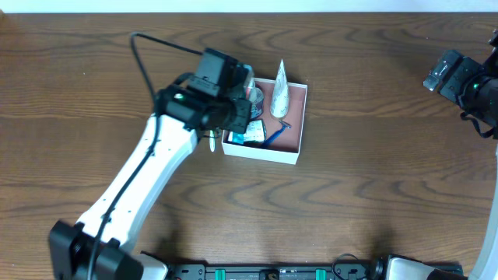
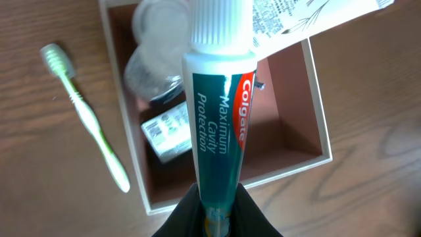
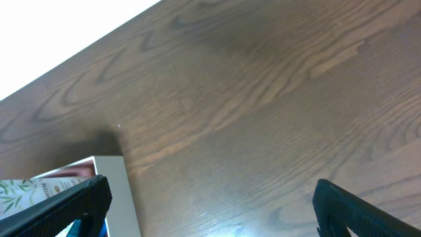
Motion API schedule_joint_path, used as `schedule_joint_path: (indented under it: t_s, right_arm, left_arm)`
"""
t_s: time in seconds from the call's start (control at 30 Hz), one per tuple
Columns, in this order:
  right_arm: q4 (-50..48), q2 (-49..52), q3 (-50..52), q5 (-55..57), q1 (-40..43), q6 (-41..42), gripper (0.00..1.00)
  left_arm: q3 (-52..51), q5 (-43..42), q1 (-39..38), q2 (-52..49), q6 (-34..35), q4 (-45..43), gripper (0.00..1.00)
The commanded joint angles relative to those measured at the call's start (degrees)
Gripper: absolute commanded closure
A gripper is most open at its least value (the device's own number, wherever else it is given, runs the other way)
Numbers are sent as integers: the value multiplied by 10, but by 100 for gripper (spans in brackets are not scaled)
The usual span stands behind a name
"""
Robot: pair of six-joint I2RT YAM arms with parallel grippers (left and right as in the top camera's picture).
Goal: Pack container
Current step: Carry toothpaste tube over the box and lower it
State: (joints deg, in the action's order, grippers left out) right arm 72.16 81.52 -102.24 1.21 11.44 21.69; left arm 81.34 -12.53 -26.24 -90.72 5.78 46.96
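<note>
The container (image 1: 261, 152) is a shallow white box with a reddish-brown inside, at the table's middle. It holds a white cone-shaped tube (image 1: 280, 89), a blue razor (image 1: 274, 134), a clear jar (image 2: 154, 59) and a blister pack (image 2: 168, 130). My left gripper (image 2: 219, 205) is shut on a green Colgate toothpaste tube (image 2: 220, 112) and holds it cap-forward above the container's (image 2: 317, 105) left part. My right gripper (image 3: 210, 210) is open and empty, far right of the container (image 3: 122, 191), and it also shows in the overhead view (image 1: 449, 74).
A green-and-white toothbrush (image 2: 85, 118) lies on the table just outside the container's left wall; it also shows in the overhead view (image 1: 212, 141). A white leaf-printed pack (image 2: 309, 16) leans over the container's far side. Wood table all round.
</note>
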Motion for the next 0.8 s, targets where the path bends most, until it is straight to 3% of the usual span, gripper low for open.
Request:
schedule_joint_path:
  t_s: [0.0, 0.2, 0.4, 0.57, 0.67, 0.77]
  right_arm:
    - [0, -1, -1, -2, 4, 5, 1]
    - [0, -1, -1, -2, 4, 5, 1]
    - [0, -1, -1, -2, 4, 5, 1]
    - [0, -1, -1, -2, 4, 5, 1]
    - [0, -1, -1, -2, 4, 5, 1]
    - [0, -1, -1, -2, 4, 5, 1]
  left_arm:
    - [-6, 29, -16, -38, 3, -20, 86]
    - [-6, 29, -42, -92, 3, -54, 85]
    - [1, 29, -49, -75, 3, -64, 61]
    - [1, 38, -49, -30, 3, -60, 57]
    - [1, 101, -49, 2, 3, -40, 55]
    - [1, 182, -38, 28, 3, -2, 46]
